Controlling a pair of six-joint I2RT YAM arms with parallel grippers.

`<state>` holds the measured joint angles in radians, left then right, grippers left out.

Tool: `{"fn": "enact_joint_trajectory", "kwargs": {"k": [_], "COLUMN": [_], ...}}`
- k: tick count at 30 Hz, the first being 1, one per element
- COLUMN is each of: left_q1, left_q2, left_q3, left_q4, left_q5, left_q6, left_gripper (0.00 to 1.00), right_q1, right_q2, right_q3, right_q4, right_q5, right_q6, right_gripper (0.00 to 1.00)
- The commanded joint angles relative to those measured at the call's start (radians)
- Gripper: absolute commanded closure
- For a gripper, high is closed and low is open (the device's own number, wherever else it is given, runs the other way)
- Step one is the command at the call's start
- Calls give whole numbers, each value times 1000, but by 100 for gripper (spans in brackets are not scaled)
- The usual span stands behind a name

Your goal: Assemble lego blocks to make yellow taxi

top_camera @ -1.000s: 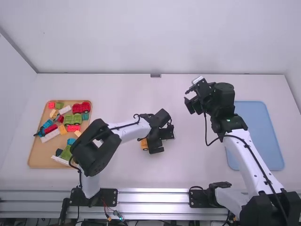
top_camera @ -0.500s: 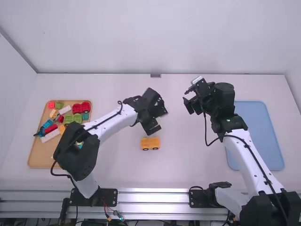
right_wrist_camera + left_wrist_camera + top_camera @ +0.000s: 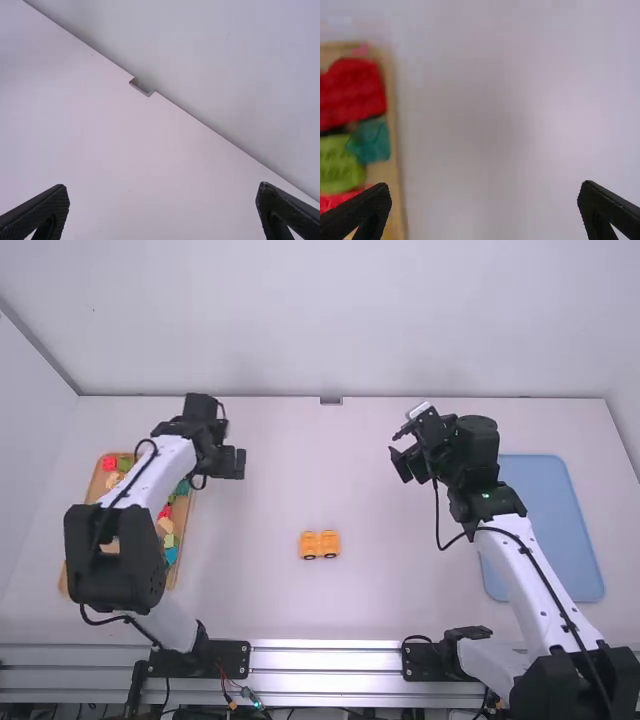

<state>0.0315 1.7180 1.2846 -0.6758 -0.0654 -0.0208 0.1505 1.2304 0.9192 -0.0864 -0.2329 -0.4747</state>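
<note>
The white left arm [image 3: 160, 465] partly hides the coloured plastic blocks [image 3: 109, 464]. Black left gripper [image 3: 238, 462] and black right gripper [image 3: 396, 450] are spread; yellow plastic vehicle piece [image 3: 320, 544] lies nearer.

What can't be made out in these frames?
High view: full count of blocks in the tray; left arm covers many.
High view: stud detail on the yellow wheeled piece, too small.
Left wrist view: exact outlines of the red block and teal block, blurred; tray cut off by the edge.
</note>
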Motion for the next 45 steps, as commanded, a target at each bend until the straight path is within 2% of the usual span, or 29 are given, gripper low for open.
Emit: {"fn": "enact_joint_trajectory", "kwargs": {"k": [1,8,14,15,16,23,24,26,27,38,45], "left_q1": [74,246,319,335,341,354,356,354,356,363,432], "left_q2": [-31,-31,-31,-31,-31,-31,-31,-31,-31,-31,-31], "left_q3": [17,-17,-77,-95,-106,-195,-212,-229,-241,-288,-328], "left_q4": [-37,-211,-229,-226,-222,-146,-129,-109,-91,5,46], "left_q5": [-5,-1,-7,-7,-8,-52,-52,-52,-54,-60,-47], "left_q6": [-128,-327,-303,-336,-355,-432,-452,-462,-462,-487,-484], "left_gripper": [1,1,2,9,12,19,24,27,33,35,37], "right_q1": [0,0,2,2,2,1,1,1,1,1,1], "right_q2": [6,6,6,6,6,6,6,6,6,6,6], "right_q3": [35,35,35,35,35,35,35,35,35,35,35], "right_q4": [3,11,42,46,48,44,47,53,56,49,53], "right_q5": [-6,-6,-7,-6,-6,-6,-6,-6,-6,-6,-6], "right_q6": [6,6,6,6,6,8,21,43,53,51,75], "right_gripper": [1,2,1,2,1,1,1,2,1,1,1]}}
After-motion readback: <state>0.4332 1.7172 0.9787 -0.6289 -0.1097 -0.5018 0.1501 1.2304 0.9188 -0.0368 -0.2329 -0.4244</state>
